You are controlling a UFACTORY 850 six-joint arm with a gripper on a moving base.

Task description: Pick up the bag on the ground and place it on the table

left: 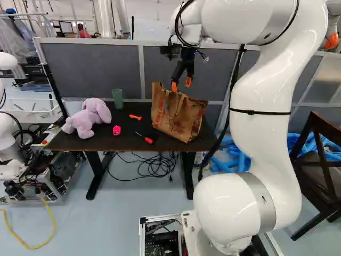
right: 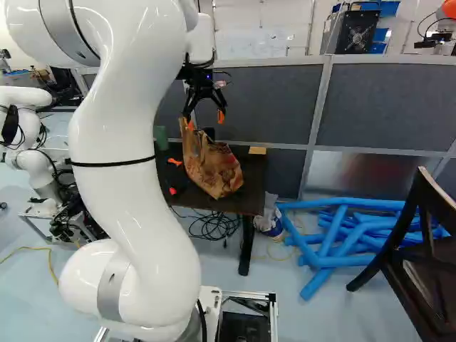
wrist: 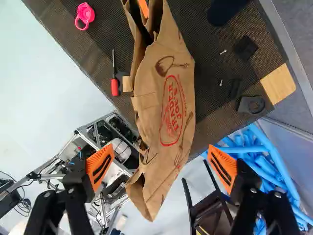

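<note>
We have the brown paper bag (left: 178, 117) on the counter (left: 120, 140), near the front edge and toward the right end in the left base view. It looks set down, so we judge the step to be a clean retreat. We should rise straight and slowly, fingers kept apart so neither pad snags the paper, and avoid any sideways sweep that might tip the bag over the front edge. Our end effector (wrist: 161, 164) is wide and grips nothing; the bag lies ahead of it, running across the gap between its fingers.
</note>
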